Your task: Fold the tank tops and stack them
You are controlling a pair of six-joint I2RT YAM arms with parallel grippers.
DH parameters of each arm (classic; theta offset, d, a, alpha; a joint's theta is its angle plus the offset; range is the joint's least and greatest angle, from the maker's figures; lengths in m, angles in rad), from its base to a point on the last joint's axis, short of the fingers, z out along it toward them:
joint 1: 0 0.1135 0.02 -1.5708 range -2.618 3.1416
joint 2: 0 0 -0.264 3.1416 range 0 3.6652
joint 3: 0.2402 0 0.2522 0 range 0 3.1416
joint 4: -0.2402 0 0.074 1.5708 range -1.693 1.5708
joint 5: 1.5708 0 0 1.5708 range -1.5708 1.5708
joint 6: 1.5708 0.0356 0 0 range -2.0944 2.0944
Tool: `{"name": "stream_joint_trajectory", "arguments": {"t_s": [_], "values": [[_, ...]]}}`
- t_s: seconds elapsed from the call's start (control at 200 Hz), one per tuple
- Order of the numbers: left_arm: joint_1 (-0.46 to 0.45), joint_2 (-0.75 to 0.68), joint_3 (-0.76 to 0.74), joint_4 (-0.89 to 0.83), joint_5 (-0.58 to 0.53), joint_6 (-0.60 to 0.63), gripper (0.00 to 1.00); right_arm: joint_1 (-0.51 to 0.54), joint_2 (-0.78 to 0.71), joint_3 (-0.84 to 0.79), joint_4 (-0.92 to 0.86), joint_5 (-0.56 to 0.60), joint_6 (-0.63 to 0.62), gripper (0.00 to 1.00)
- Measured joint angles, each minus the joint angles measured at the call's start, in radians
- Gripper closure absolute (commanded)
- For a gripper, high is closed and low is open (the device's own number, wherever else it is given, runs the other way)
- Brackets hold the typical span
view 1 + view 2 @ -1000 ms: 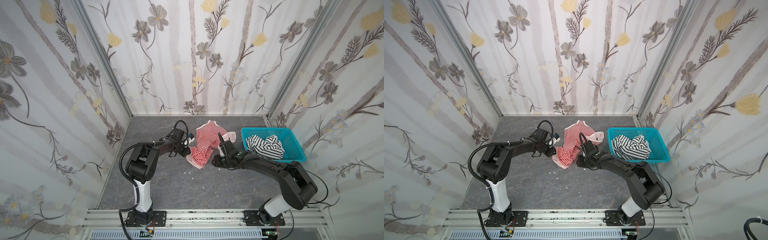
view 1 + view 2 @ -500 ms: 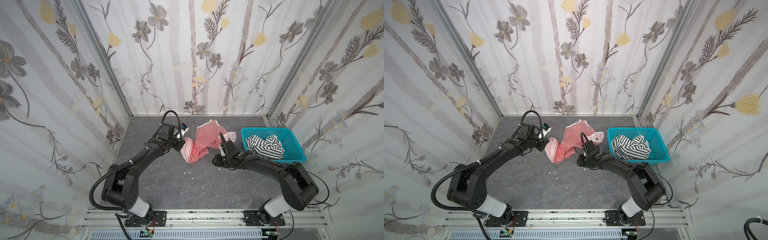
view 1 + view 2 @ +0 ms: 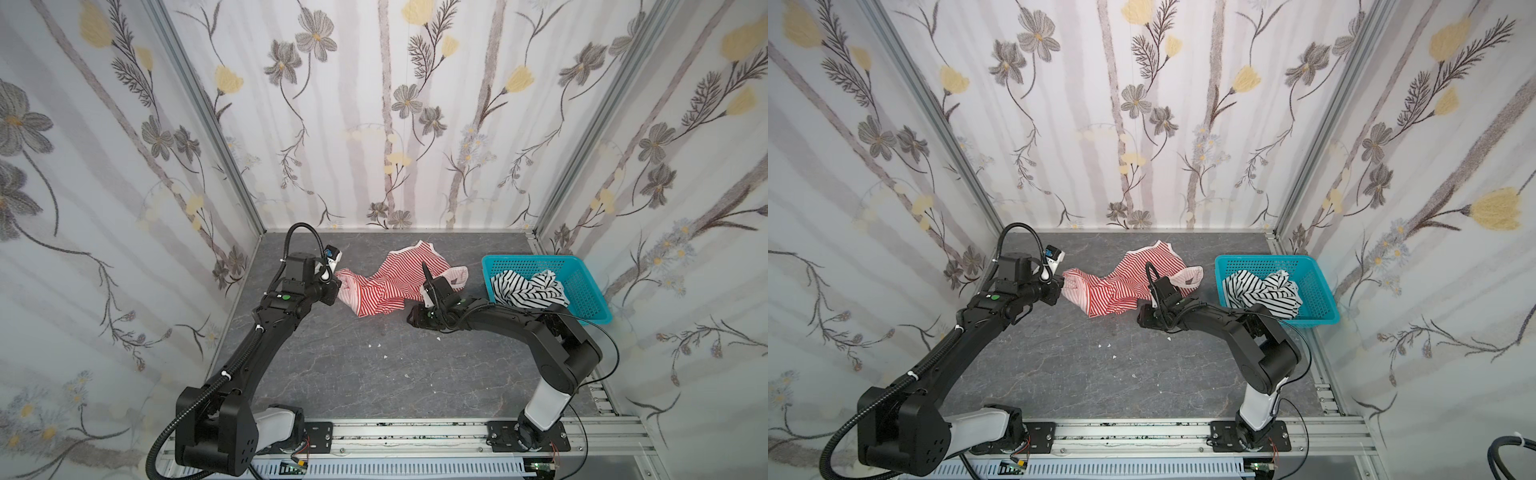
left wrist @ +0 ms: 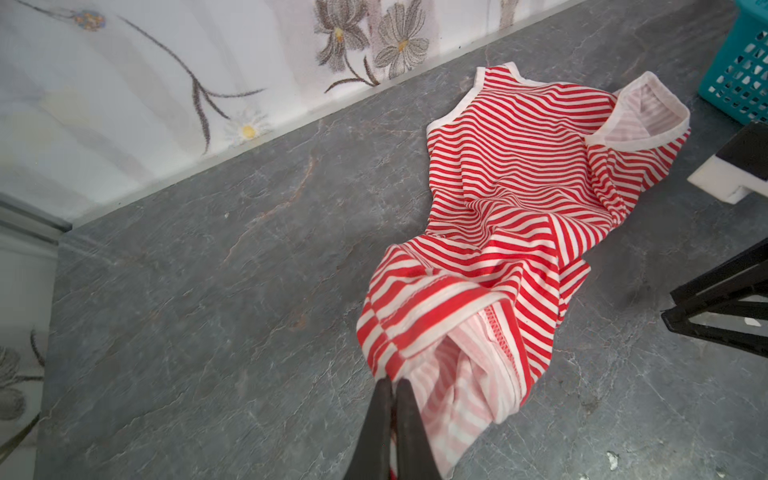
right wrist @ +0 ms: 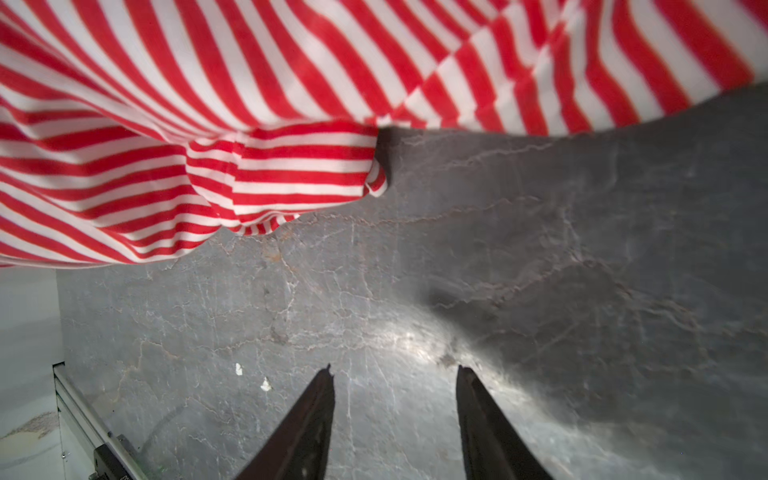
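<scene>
While the left jaws pinch the left end of the soft red-and-white striped tank top (image 3: pixel 386 286), it stretches rightward; the empty, half-open right jaws sit just beside its near edge.

At the tips of the black left claw (image 4: pixel 392 399), the red-and-white tank top (image 3: pixel 390 282) shows thin red and white stripes, white trim and a paler pink inside. To the right of the equally black right claw (image 5: pixel 395 370), a black-and-white tank top (image 3: pixel 525 289) lies in a turquoise mesh basket (image 3: pixel 536 262). Under both claws the tabletop (image 3: pixel 353 365) is dark grey with marble-like veins. The walls (image 3: pixel 374 124) carry grey and yellow flowers on white.
</scene>
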Motion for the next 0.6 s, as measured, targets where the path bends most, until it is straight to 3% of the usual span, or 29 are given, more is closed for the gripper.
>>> {"name": "stream_joint_trajectory", "arguments": {"t_s": [0.3, 0.6], "values": [[0.027, 0.008, -0.013, 0.000, 0.037, -0.008, 1.00, 0.038, 0.195, 0.266, -0.062, 0.052, -0.041, 0.50], [0.040, 0.043, -0.002, 0.008, 0.059, -0.026, 1.00, 0.056, 0.283, 0.360, -0.131, 0.102, -0.087, 0.50]]}}
